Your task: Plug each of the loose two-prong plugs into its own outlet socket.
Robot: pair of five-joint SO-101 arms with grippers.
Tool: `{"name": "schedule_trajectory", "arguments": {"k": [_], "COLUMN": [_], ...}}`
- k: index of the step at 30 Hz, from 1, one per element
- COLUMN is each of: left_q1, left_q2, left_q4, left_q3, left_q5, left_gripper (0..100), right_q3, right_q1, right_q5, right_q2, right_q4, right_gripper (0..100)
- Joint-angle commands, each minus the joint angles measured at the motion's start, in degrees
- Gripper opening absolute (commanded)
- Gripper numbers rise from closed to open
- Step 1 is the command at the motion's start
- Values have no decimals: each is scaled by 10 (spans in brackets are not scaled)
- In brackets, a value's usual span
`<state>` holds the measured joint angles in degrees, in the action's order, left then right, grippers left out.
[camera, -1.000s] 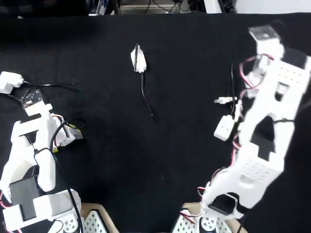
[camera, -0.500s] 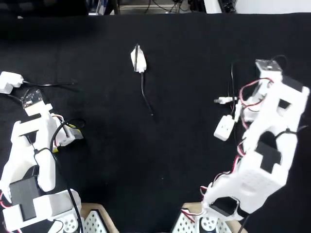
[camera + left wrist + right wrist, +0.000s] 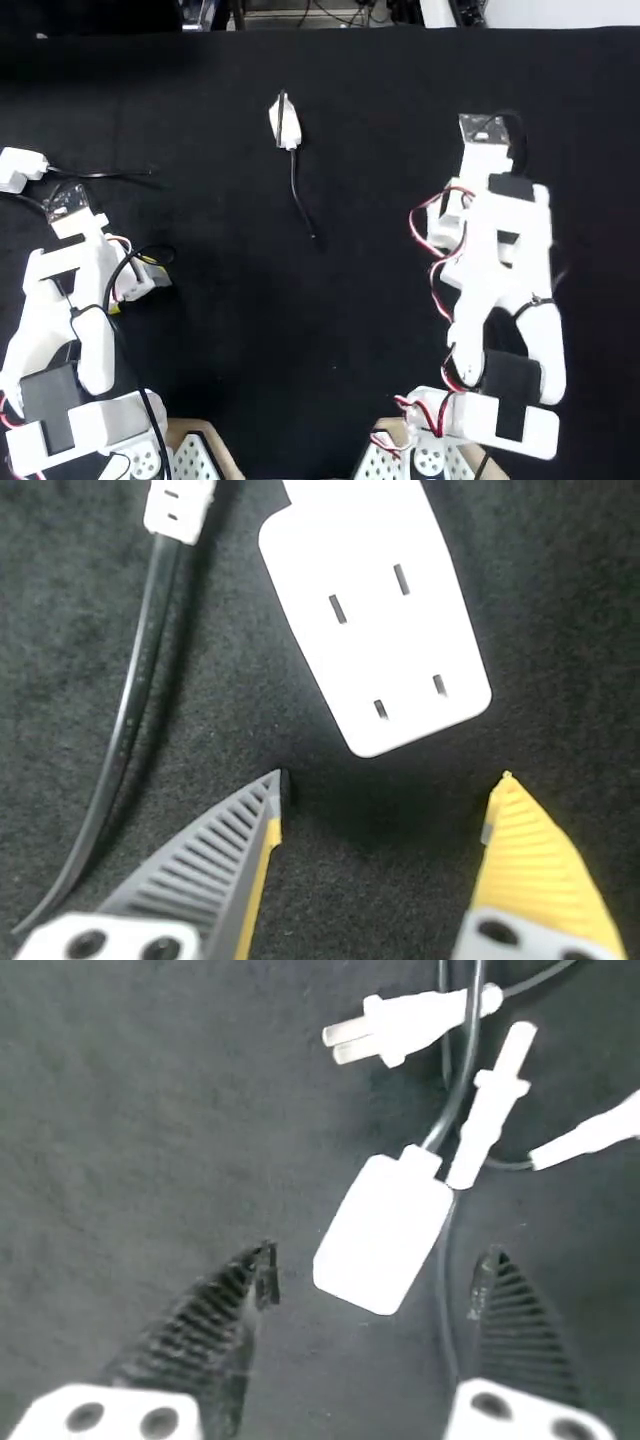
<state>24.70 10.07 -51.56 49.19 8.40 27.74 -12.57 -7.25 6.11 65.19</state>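
Observation:
In the left wrist view a white outlet block (image 3: 375,610) with two pairs of slots lies on the black cloth. It is just beyond my left gripper (image 3: 392,777), which is open with nothing between its grey and yellow fingers. A white plug (image 3: 178,502) on a black cable lies beside the block. In the right wrist view my right gripper (image 3: 376,1253) is open and hangs over a plain white block (image 3: 380,1232) on a black cable. A loose two-prong plug (image 3: 400,1025) and a second white plug (image 3: 495,1100) lie just beyond the block.
In the high view another white piece (image 3: 285,122) with a short black cable lies mid-table at the back. A white piece (image 3: 15,168) sits at the left edge. The left arm (image 3: 60,270) stands at the left and the right arm (image 3: 495,250) right of centre.
The right arm has swung left and now covers the white block and plug that lay beside it. The left arm has not moved.

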Motion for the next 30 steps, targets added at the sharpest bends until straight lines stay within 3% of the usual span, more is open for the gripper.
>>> {"name": "schedule_trajectory", "arguments": {"k": [1, 10, 25, 30], "left_q1": [-10, -35, -33, -33], "left_q2": [20, 21, 21, 21], "left_q4": [13, 13, 13, 13], "left_q3": [-3, 4, 4, 3], "left_q5": [5, 5, 2, 2], "left_gripper": [318, 318, 318, 318], "right_q3": [7, 35, 33, 24], "right_q1": [5, 18, -23, -25], "right_q5": [38, 130, 133, 132], "right_q2": [28, 27, -107, -123], "right_q4": [-19, -23, -87, -84], "right_gripper": [303, 303, 303, 191]}}
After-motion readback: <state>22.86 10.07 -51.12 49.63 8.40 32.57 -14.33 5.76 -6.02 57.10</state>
